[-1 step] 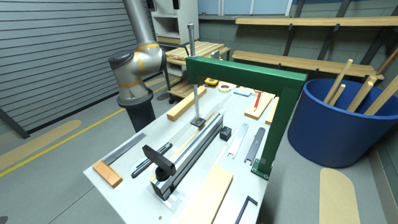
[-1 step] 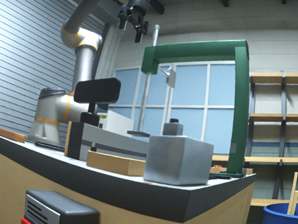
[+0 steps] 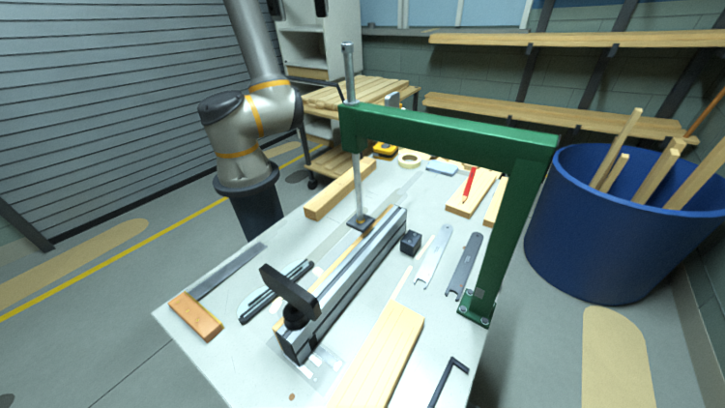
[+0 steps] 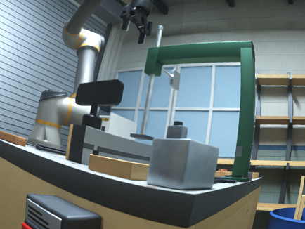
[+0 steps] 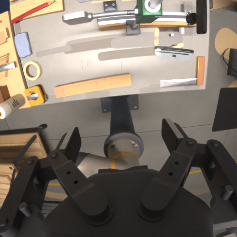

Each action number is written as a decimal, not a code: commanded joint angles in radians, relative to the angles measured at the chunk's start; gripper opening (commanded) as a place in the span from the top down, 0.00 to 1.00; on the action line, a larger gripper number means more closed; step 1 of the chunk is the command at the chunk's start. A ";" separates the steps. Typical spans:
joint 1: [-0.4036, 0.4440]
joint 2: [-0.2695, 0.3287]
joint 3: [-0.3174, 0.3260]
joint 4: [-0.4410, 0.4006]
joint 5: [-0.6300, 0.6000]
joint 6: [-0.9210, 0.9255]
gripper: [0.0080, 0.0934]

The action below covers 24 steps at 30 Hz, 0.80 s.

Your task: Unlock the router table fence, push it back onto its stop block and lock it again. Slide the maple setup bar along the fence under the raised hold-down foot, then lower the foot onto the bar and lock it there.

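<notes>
My gripper (image 4: 141, 30) hangs high above the table, well over the top of the hold-down rod, open and empty, while the grey router fence (image 3: 345, 276) runs lengthwise down the middle of the table below. The fence's black T-handle lock knob (image 3: 290, 293) stands at its near end. A small dark stop block (image 3: 411, 242) sits just behind the fence on its right. The maple setup bar (image 3: 340, 258) lies apart from the fence, near the table's far left edge. The hold-down foot (image 3: 361, 222) on its steel rod (image 3: 355, 134) hangs from the green frame (image 3: 456, 152) beside the fence's far part.
Behind the table stand wooden shelves and a pallet cart. A blue bin (image 3: 628, 218) of sticks is on the right. Wrenches (image 3: 464, 264), wood boards (image 3: 377, 355), a square (image 3: 213, 294), tape (image 3: 408, 160) and a pencil (image 3: 469, 183) lie about the tabletop.
</notes>
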 commanded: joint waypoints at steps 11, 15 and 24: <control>0.000 0.000 -0.001 -0.001 0.000 0.000 0.00; 0.000 0.000 -0.001 -0.001 0.000 0.000 0.00; 0.000 0.000 -0.001 -0.001 0.000 0.000 0.02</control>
